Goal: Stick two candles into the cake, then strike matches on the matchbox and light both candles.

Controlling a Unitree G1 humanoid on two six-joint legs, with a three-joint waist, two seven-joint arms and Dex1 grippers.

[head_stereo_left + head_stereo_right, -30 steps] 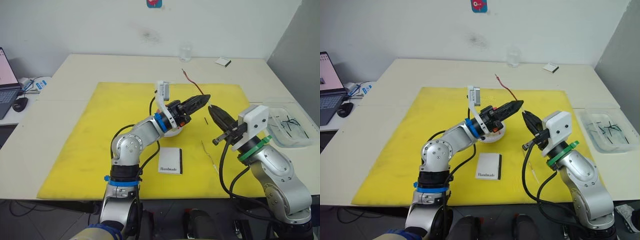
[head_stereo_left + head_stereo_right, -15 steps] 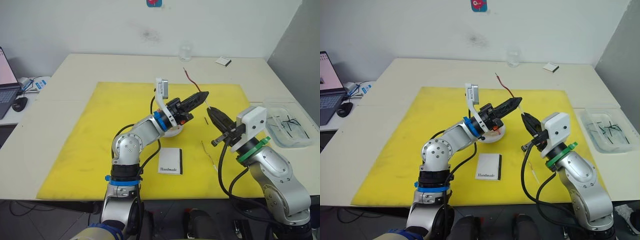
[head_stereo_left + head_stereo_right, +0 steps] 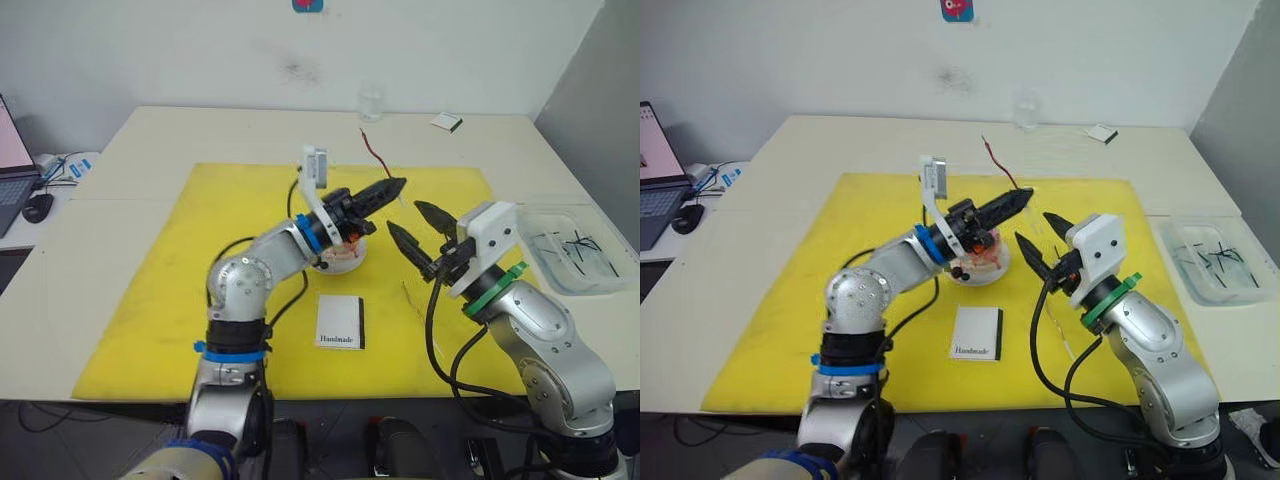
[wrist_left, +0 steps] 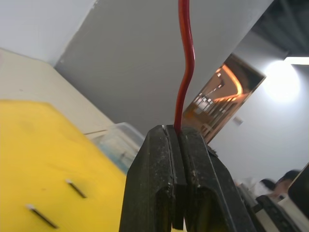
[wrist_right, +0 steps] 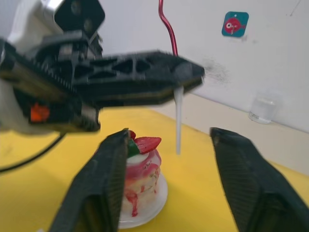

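Your left gripper point(image 3: 398, 183) has its fingers pinched shut on the dark red candle point(image 3: 375, 157), gripping it low, so the wavy length rises toward 11 o'clock and the short pale end point(image 5: 178, 121) hangs below the fingers. It hovers just past the cake point(image 3: 980, 252), at about 2 o'clock from the white plate point(image 3: 975, 279). Judge this candle as very light, thin and whippy: a hold far up the stem would let it bow when pushed into cream, so the grip near the pale end looks right. Press gently, since the topping is soft and the strawberry point(image 5: 147, 143) could shift. At 6 o'clock from the cake the matchbox point(image 3: 341, 322) lies flat on the yellow mat point(image 3: 150, 290). The olive-gold candle point(image 3: 416, 310) lies on the mat at 3 o'clock from the matchbox, so thin you'd best pinch it at one end. Your right gripper point(image 3: 417, 225) holds its fingers wide and empty, near the red candle's tip. More dark sticks sit in the clear tray point(image 3: 590, 284) on the counter point(image 3: 110, 160).
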